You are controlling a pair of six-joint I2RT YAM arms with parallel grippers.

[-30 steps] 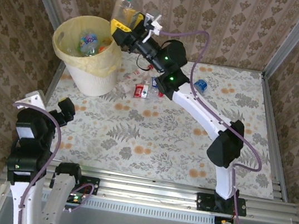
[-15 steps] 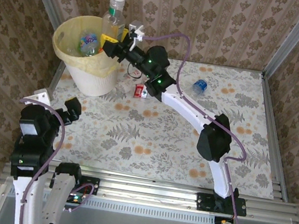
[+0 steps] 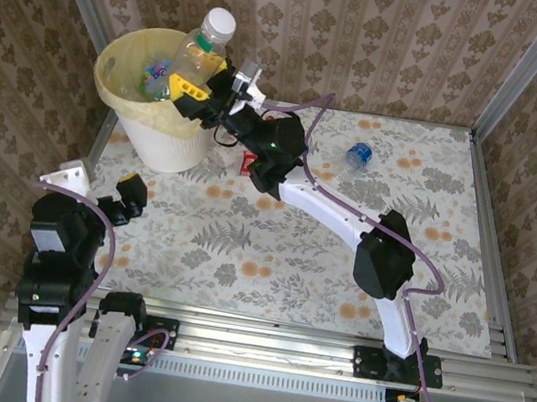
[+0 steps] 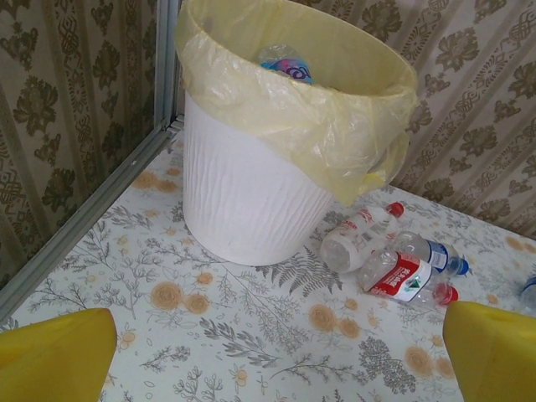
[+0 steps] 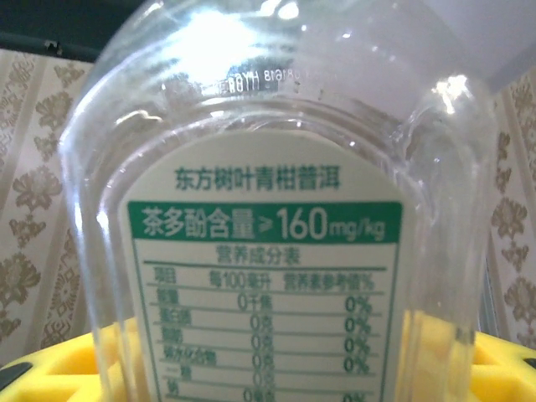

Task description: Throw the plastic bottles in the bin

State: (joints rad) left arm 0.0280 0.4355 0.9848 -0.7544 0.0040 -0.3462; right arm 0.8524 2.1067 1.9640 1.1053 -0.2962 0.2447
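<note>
My right claw (image 3: 197, 88), clamped on a clear bottle (image 3: 202, 45), hangs at the bin (image 3: 118, 104) rim; next, I judge, nudge inward and let go.

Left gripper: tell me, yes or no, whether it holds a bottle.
No, the left gripper is open, its yellow fingers wide apart with nothing between them.

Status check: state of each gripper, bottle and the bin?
Right gripper: shut on the large bottle.
Large bottle: capped, held tilted above the bin rim.
Bin: upright, lined, bottles inside.
Three bottles beside bin: lying down.
Lone bottle: loose on the mat.
Left gripper: open, empty.
</note>
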